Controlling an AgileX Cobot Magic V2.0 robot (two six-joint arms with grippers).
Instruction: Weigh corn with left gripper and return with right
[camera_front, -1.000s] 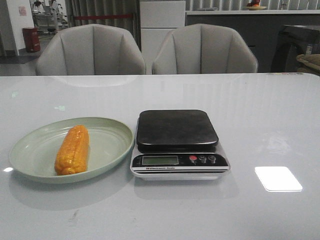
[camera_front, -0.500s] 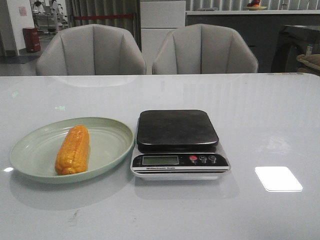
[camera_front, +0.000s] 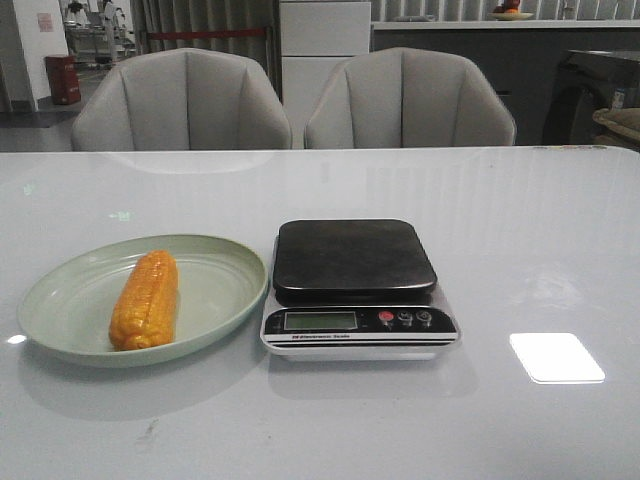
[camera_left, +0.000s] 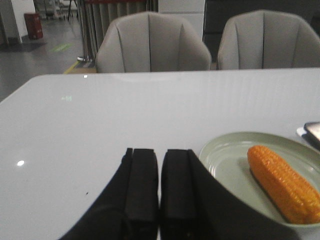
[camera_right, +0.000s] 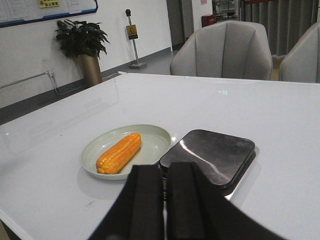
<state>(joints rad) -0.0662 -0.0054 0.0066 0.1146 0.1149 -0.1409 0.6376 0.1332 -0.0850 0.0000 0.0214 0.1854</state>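
Observation:
The orange-yellow corn lies lengthwise in a pale green plate left of the scale. The scale has a bare black platform and a small display at its front. Neither arm shows in the front view. In the left wrist view my left gripper is shut and empty, beside the plate, with the corn off to one side. In the right wrist view my right gripper is shut and empty, held above the table short of the scale and the corn.
Two grey chairs stand behind the far table edge. A bright light patch lies on the white table right of the scale. The plate and scale sit almost touching.

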